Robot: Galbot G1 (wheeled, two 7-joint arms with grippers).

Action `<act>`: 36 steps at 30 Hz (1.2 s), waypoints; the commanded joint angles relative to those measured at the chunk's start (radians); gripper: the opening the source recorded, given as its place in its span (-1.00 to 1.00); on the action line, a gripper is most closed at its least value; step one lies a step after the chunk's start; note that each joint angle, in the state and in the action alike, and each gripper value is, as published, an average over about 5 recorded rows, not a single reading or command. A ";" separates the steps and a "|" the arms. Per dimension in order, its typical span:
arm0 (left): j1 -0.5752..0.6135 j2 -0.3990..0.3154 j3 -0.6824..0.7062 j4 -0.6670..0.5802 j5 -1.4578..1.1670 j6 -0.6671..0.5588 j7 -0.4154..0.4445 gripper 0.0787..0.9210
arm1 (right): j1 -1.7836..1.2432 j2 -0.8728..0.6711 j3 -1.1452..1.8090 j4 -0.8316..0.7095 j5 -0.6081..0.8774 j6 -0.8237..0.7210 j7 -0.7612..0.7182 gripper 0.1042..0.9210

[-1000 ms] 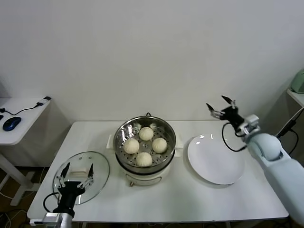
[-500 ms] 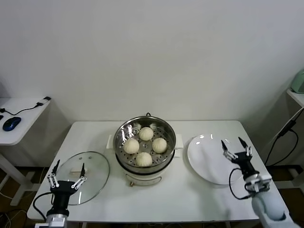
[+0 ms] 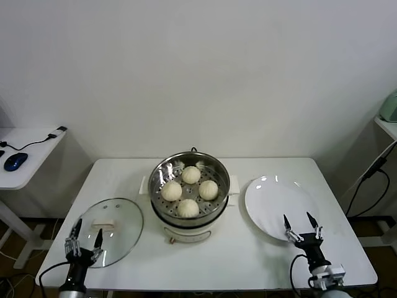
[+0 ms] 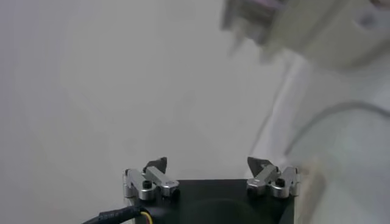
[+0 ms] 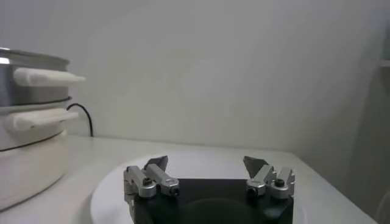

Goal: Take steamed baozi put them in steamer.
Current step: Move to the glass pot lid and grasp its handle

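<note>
The steamed baozi [image 3: 188, 191], four cream-white buns, all sit inside the steamer [image 3: 189, 194], resting on its perforated tray floor. They form a loose diamond: one toward the wall, one toward the table's front edge, and one on each side, close together but with small gaps showing between them. The steamer is a shiny steel pot on a cream-white base with side handles, and it stands in the middle of the white table [image 3: 236, 254].

To the steamer's left lies a round glass lid [image 3: 110, 222], flat on the table, with a white handle on top. To the steamer's right lies a flat white plate [image 3: 280, 207], bare of food, its near rim just apart from the steamer's handle.

The left gripper [image 3: 84, 241] hangs low at the front edge of the table, beyond the lid as seen from the steamer, its fingers spread apart and pointing upward, holding nothing. The right gripper [image 3: 301, 226] sits low at the front edge too, at the plate's near rim on the side away from the steamer, fingers likewise spread wide and holding nothing. In the right wrist view the fingers [image 5: 155, 172] stand apart over the plate's rim, with the steamer's base and handles off to one side.
</note>
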 commanded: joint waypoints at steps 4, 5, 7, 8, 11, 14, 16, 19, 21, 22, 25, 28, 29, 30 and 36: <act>-0.033 0.032 0.002 0.160 0.275 0.063 -0.124 0.77 | -0.059 0.042 0.005 0.033 -0.050 0.012 0.036 0.76; -0.039 0.032 0.002 0.166 0.281 0.068 -0.116 0.77 | -0.059 0.042 0.004 0.035 -0.051 0.011 0.038 0.76; -0.052 0.030 0.004 0.173 0.291 0.079 -0.104 0.77 | -0.060 0.042 0.003 0.038 -0.053 0.010 0.043 0.76; -0.057 0.030 0.005 0.176 0.296 0.085 -0.100 0.77 | -0.060 0.042 0.002 0.039 -0.054 0.009 0.045 0.76; -0.077 0.029 0.008 0.179 0.307 0.100 -0.094 0.77 | -0.063 0.043 0.002 0.042 -0.055 0.006 0.049 0.76; -0.098 0.028 0.013 0.179 0.315 0.109 -0.090 0.77 | -0.066 0.043 0.002 0.044 -0.055 0.004 0.050 0.76; -0.113 0.027 0.014 0.182 0.322 0.119 -0.089 0.77 | -0.067 0.044 0.002 0.045 -0.056 0.004 0.051 0.76; -0.135 0.028 0.016 0.189 0.331 0.132 -0.089 0.77 | -0.069 0.047 0.002 0.047 -0.056 0.003 0.052 0.76; -0.149 0.030 0.018 0.197 0.337 0.137 -0.087 0.77 | -0.070 0.048 0.002 0.048 -0.057 0.002 0.052 0.76; -0.156 0.030 0.020 0.202 0.340 0.139 -0.085 0.77 | -0.070 0.049 0.002 0.049 -0.057 0.002 0.053 0.76; -0.173 0.028 0.026 0.213 0.350 0.144 -0.076 0.77 | -0.071 0.050 0.002 0.050 -0.058 0.002 0.053 0.76; -0.190 0.023 0.032 0.223 0.362 0.149 -0.069 0.77 | -0.073 0.049 0.001 0.050 -0.060 0.000 0.053 0.76; -0.196 0.022 0.034 0.226 0.366 0.151 -0.067 0.77 | -0.073 0.049 0.001 0.050 -0.061 0.000 0.053 0.76; -0.202 0.020 0.036 0.227 0.370 0.153 -0.065 0.77 | -0.074 0.049 0.001 0.050 -0.061 0.000 0.052 0.76; -0.231 0.020 0.042 0.229 0.373 0.169 -0.042 0.76 | -0.072 0.049 0.000 0.046 -0.066 0.000 0.049 0.76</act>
